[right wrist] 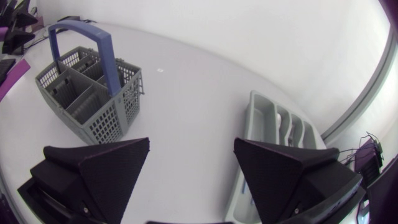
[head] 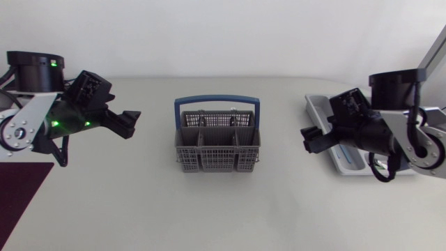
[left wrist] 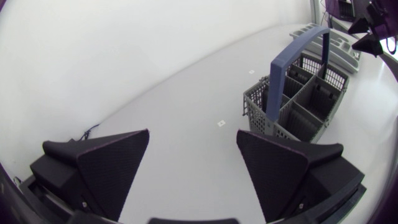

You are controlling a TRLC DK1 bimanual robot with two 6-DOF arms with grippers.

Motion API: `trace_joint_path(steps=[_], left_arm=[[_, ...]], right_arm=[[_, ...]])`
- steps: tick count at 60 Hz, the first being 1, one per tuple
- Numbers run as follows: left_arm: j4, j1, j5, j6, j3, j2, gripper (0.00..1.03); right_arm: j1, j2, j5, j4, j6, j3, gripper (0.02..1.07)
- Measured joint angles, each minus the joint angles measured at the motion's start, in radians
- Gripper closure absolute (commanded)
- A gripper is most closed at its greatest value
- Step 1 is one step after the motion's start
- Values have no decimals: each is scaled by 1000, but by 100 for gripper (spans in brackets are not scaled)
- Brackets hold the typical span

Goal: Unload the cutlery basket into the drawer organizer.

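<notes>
The grey cutlery basket (head: 216, 145) with a blue handle stands upright mid-table, and its compartments look bare (left wrist: 303, 99) (right wrist: 84, 93). The grey drawer organizer (head: 322, 110) lies at the right, largely covered by my right arm. The right wrist view shows the organizer (right wrist: 266, 121) ahead of that gripper, with pale cutlery in its slots. My left gripper (head: 132, 122) (left wrist: 193, 134) hangs open and holds nothing, left of the basket. Right of the basket, my right gripper (head: 309, 139) (right wrist: 191, 143) is open and holds nothing, just left of the organizer.
A dark maroon mat (head: 21, 192) lies at the table's front left corner. Bare tabletop runs in front of the basket and between the basket and each gripper.
</notes>
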Motion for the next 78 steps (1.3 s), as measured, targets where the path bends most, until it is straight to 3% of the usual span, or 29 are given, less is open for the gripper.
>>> trace_joint_path(steps=[50, 63, 78], left_arm=[[-22, 49, 12, -124, -225, -507, 5], [66, 50, 15, -132, -336, -666, 5], [72, 68, 10, -193, -441, -809, 5]], right_arm=[[-181, -566, 3, -32, -51, -256, 7], [-187, -653, 3, -45, -51, -296, 7], [-189, -776, 3, -39, -15, -379, 7]])
